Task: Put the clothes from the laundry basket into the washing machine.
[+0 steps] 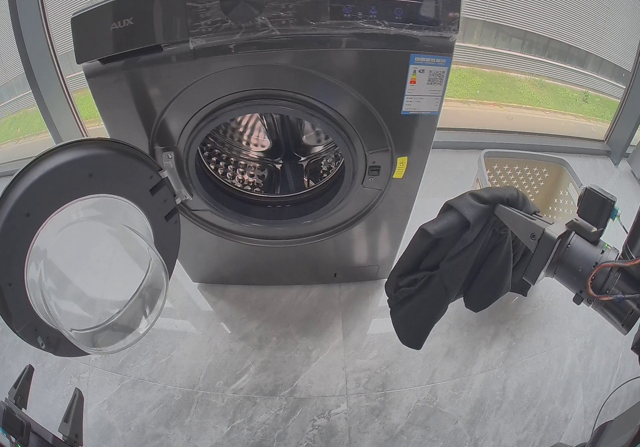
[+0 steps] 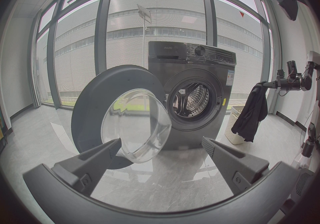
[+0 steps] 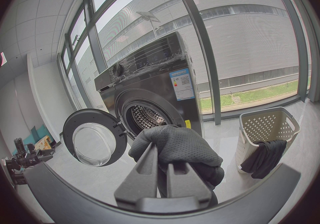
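1. The right gripper (image 1: 507,218) had its two grey wedge fingers pressed together on a dark charcoal knit garment (image 1: 453,262), pinching it near the top fold.
2. That garment hung clear of the floor in a long, loose drape, off to the right of the machine and in front of the basket, well apart from the drum mouth.
3. The left gripper (image 2: 160,142) sat low and to the left with its fingers spread wide, holding nothing.
4. Just ahead of it, the round dark-rimmed door with the clear glass bowl (image 1: 73,188) stood swung fully open on its hinge, leaving the way in free.
5. The dark grey front-loading washing machine (image 1: 280,68) faced the robot, and the perforated steel drum (image 1: 270,152) showed no clothes in the part that could be seen.
6. Behind the lifted garment stood the cream plastic laundry basket with star-shaped perforations (image 1: 533,175), and in the right wrist view a second dark garment (image 3: 266,158) lay draped over its front rim.
7. By the look of it the job was early: one piece was picked but not loaded, with the carry across and the drop into the drum left to do, and at least one more item waiting in the basket.
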`<state>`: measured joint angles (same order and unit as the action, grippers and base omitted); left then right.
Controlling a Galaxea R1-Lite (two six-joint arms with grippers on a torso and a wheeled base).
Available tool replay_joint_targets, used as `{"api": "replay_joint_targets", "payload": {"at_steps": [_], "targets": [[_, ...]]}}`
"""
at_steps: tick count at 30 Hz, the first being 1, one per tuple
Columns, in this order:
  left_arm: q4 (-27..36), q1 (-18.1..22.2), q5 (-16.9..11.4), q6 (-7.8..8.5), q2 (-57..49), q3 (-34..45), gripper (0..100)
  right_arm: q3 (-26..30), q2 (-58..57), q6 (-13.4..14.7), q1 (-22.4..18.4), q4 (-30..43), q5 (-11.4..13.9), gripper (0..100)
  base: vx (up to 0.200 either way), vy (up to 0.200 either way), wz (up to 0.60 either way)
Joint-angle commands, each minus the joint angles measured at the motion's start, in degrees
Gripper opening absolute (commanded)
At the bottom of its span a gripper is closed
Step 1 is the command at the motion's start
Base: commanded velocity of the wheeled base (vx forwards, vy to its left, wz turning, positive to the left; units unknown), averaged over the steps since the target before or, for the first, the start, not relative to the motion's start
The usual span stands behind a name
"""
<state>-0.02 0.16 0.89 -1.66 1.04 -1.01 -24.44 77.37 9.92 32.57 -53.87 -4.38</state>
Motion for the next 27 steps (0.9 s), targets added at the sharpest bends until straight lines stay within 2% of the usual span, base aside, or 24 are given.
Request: {"api": "replay_joint_targets", "payload": {"at_steps": [1, 19, 22, 27], "targets": [[0.02, 0.02, -0.01, -0.01, -0.95, 0.92, 100, 0.01, 0.41, 0.01, 0.03, -0.09, -0.02, 0, 0.0, 0.0, 0.0], [0.02, 0.02, -0.01, -0.01, -0.95, 0.92, 100, 0.1, 1.73, 0.1, 0.12, -0.09, 0.07, 0, 0.0, 0.0, 0.0], [0.02, 0.02, 0.08, -0.01, -0.95, 0.92, 100, 0.1, 1.73, 0.1, 0.03, -0.09, 0.07, 0, 0.0, 0.2, 0.0], [0.02, 0.02, -0.01, 0.08, -0.95, 0.92, 100, 0.18, 1.73, 0.1, 0.12, -0.09, 0.07, 0, 0.0, 0.0, 0.0]]}}
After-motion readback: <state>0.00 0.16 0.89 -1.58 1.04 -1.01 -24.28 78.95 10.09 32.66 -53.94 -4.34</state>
